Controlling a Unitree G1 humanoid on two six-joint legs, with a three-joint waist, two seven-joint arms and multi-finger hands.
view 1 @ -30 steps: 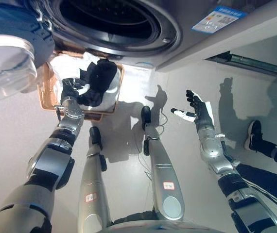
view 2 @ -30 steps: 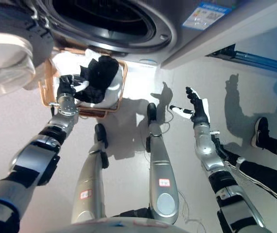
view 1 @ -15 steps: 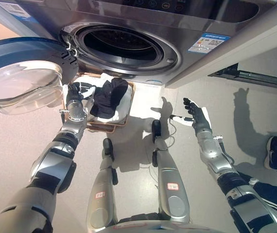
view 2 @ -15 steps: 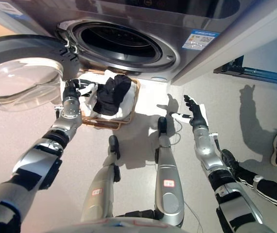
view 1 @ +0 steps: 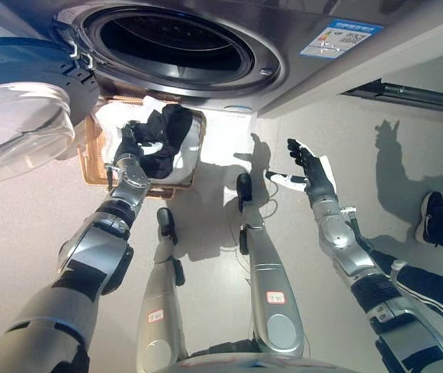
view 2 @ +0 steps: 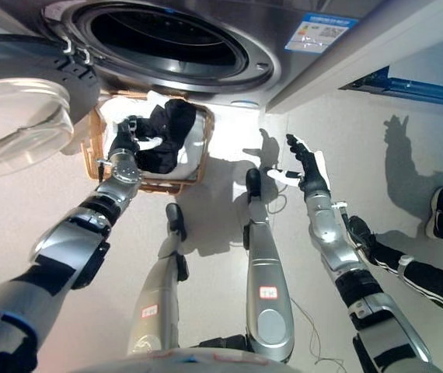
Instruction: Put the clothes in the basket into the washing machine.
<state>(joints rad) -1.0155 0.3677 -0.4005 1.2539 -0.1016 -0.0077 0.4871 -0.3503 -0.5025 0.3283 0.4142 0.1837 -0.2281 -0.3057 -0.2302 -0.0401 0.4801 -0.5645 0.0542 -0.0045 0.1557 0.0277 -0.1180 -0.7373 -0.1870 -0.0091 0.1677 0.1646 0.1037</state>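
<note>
Ideally the left hand [view 2: 126,144], opening at the black garment [view 2: 165,130] at the basket's [view 2: 198,155] left edge, lifts it clear toward the drum [view 1: 171,43]; right hand [view 1: 308,167] spread.

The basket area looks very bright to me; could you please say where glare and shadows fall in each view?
Left eye view: strong light washes out the white cloth in the basket, and hard shadows lie on the floor. Right eye view: the same glare, with the black garment at the left hand staying dark.
</note>
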